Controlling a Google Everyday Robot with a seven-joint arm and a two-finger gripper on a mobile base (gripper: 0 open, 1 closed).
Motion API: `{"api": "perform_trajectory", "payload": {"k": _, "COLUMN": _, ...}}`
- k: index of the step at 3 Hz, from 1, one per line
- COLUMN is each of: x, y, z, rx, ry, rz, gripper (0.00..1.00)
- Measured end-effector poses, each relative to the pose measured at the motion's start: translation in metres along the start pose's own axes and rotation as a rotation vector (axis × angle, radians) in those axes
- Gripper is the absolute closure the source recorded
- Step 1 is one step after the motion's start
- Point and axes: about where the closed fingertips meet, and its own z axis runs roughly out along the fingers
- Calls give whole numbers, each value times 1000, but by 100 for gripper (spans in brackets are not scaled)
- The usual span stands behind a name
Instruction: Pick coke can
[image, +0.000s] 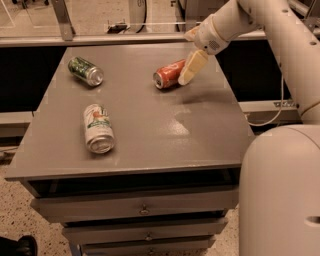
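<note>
hand (192, 67) hovers just beside the lying coke can (167, 75); it is fully open; centre over the can's body, straddle its width, then close

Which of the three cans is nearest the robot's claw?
The red-orange coke can, right beside the gripper. The dark green can and the white can lie much farther away.

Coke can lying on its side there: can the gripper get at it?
Probably yes. The gripper hangs right beside the coke can, with nothing between them; the green can and white can lie well away.
</note>
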Motion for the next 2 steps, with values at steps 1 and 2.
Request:
{"api": "perform_trajectory", "payload": {"k": 1, "x": 7, "y": 3, "z": 39, "rx": -46, "ry": 48, "rz": 3, "gripper": 0}}
{"api": "perform_trajectory", "payload": {"k": 2, "x": 14, "y": 4, "z": 55, "rx": -68, "ry": 84, "rz": 6, "gripper": 0}}
